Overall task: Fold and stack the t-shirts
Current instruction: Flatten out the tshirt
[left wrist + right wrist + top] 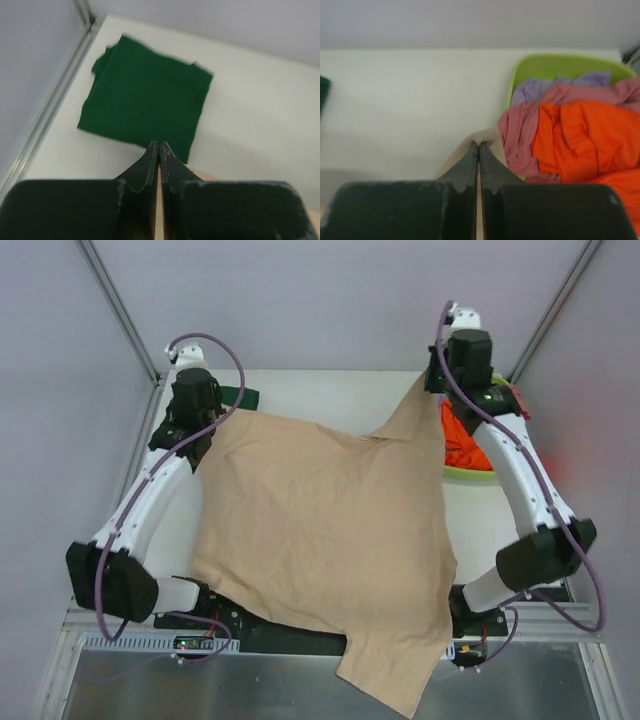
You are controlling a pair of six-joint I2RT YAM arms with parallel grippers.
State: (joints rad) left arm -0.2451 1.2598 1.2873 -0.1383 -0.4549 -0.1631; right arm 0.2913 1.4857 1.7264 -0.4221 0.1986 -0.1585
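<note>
My left gripper [158,150] and right gripper [478,150] are each pinched tight on a far corner of the beige t-shirt [320,530] — stretching it open over the table [320,390] so it can be laid flat for folding — its near end draping off the front edge.

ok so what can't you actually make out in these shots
Top view: the dark green t-shirt is mostly hidden behind the left arm.
Top view: the basket and orange t-shirt are largely covered by the right arm and the lifted beige t-shirt.
Right wrist view: the basket's pile runs off the right edge.
Wrist views: the left hand and right hand are shut, and their fingers hide how much cloth they pinch.
</note>
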